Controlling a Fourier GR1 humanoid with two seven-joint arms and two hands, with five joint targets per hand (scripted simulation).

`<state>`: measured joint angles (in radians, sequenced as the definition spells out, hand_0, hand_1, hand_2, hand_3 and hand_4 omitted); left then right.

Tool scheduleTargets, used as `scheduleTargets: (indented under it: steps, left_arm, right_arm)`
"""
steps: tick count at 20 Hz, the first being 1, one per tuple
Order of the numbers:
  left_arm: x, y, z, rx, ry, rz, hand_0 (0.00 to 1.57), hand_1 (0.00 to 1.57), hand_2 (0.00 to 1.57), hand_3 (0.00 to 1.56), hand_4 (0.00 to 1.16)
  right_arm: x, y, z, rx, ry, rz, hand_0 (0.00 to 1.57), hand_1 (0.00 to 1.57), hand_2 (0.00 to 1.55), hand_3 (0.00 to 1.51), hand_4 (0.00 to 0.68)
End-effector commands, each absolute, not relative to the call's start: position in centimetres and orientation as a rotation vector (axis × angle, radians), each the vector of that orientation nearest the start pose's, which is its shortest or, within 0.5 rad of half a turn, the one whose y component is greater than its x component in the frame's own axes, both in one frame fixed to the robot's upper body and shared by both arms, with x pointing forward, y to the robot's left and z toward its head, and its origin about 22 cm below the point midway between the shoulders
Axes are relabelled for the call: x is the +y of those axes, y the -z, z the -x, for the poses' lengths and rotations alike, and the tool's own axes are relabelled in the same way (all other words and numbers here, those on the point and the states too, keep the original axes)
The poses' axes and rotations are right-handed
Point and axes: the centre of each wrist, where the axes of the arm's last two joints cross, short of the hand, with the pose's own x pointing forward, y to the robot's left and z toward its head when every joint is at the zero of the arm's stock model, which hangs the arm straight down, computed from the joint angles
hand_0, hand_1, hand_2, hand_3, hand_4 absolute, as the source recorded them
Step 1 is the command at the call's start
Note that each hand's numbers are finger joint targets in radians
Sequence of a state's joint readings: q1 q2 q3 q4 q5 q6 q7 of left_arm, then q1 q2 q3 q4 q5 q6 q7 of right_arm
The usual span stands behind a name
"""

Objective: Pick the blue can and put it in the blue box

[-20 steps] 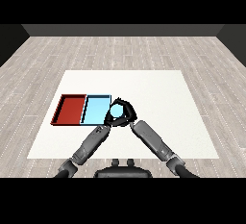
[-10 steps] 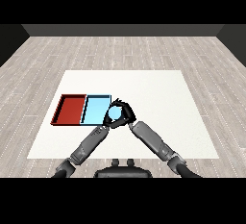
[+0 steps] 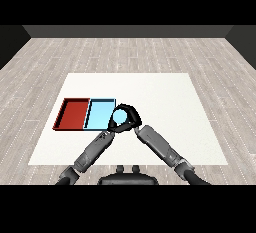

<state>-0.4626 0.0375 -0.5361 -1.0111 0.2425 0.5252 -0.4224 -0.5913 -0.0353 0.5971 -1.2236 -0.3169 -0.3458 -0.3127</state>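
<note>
The right hand [image 3: 129, 117] curls round the blue can [image 3: 120, 118], just beside the light blue tray [image 3: 98, 114].

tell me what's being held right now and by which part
The right hand holds the blue can, its fingers curled round the can's side. The left hand is partly hidden; it seems to hold nothing.

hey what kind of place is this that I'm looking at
Probably a bare test space for robot pick-and-place: a white table on a grey plank floor, bearing only a red tray, a light blue tray and a blue can held in the right hand.
</note>
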Motion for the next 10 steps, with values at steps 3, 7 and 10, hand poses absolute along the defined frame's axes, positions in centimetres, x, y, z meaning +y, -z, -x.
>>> scheduleTargets:
  steps: [3,7,10]
  left_arm:
    - [6.8,4.0,-28.4,-1.758,0.149,0.099,1.41,1.41,1.40,1.28,0.60]
    - [7.7,2.7,-30.7,-1.713,0.105,0.063,1.57,1.57,1.54,1.47,0.66]
    - [8.4,3.5,-30.4,-1.724,0.114,0.099,1.57,1.57,1.52,1.45,1.10]
  right_arm:
    - [-4.4,-4.3,-30.0,-1.920,-0.277,-0.433,1.43,1.43,1.46,1.40,0.574]
    - [-4.4,-4.9,-30.4,-1.860,-0.181,-0.546,1.25,1.25,1.30,1.22,0.275]
    - [-4.9,-4.9,-30.2,-1.851,-0.218,-0.476,0.00,0.00,0.00,0.00,0.000]
